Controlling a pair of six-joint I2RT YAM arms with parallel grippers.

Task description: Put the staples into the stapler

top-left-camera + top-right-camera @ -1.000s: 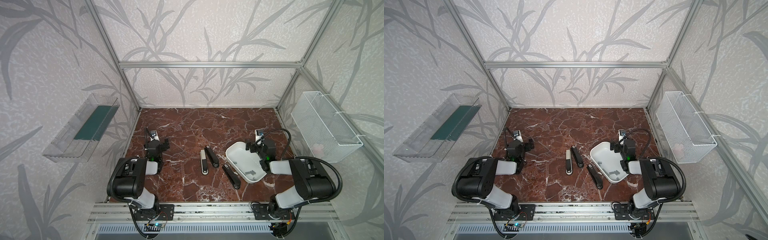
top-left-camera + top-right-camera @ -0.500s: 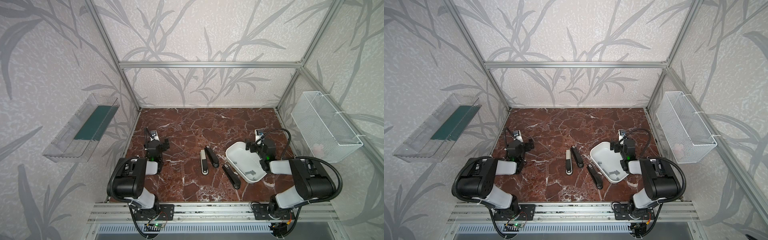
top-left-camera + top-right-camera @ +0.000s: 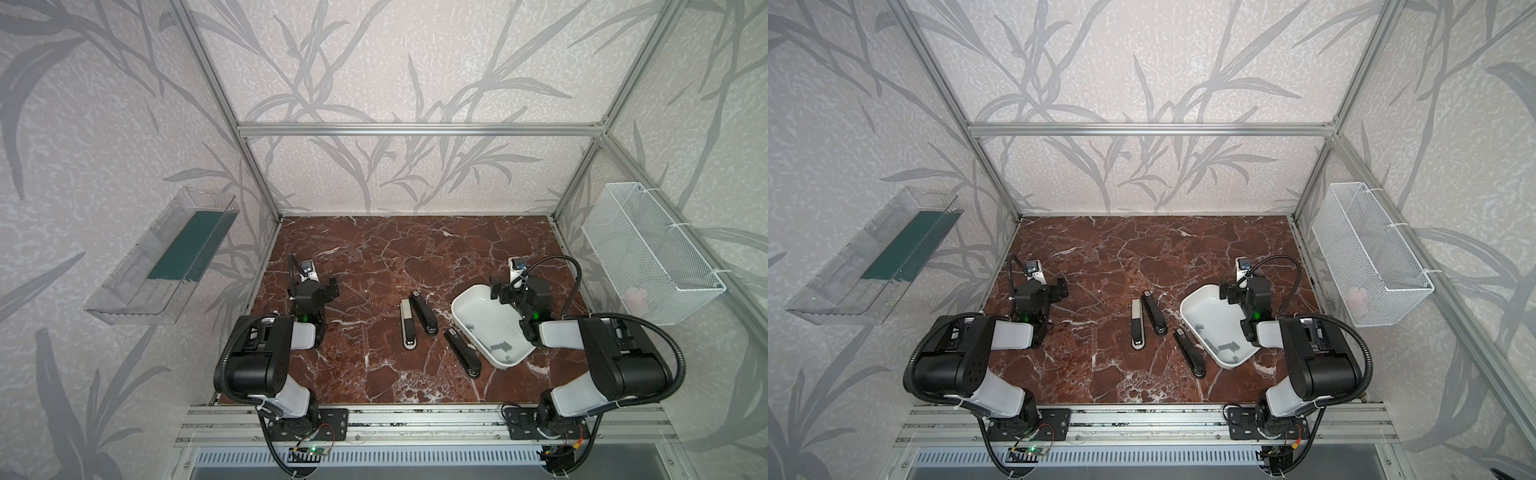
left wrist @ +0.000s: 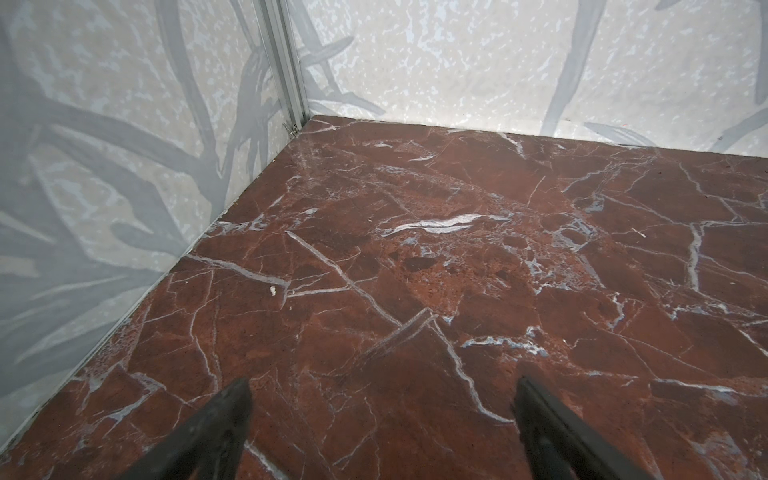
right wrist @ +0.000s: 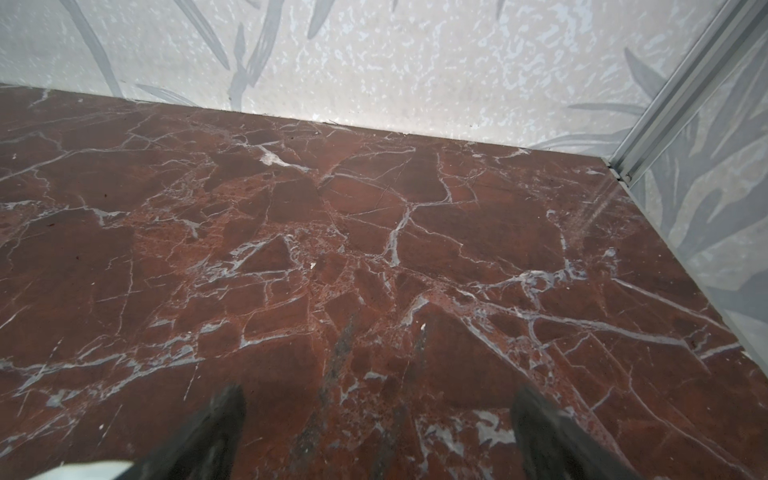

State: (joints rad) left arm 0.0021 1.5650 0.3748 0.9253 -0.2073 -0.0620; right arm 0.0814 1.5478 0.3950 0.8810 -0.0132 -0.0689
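Grey staples (image 3: 1227, 345), mixed angles, flat in white tray (image 3: 1200, 305)

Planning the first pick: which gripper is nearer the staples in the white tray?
Right. The right gripper hovers at the far rim of the white tray, just beyond the staples. The left gripper is across the table, beyond the three staplers.

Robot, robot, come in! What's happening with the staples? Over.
Left gripper open, right gripper open, both empty. Staples lying in white tray. Three staplers beside it, untouched. Nothing in the way.
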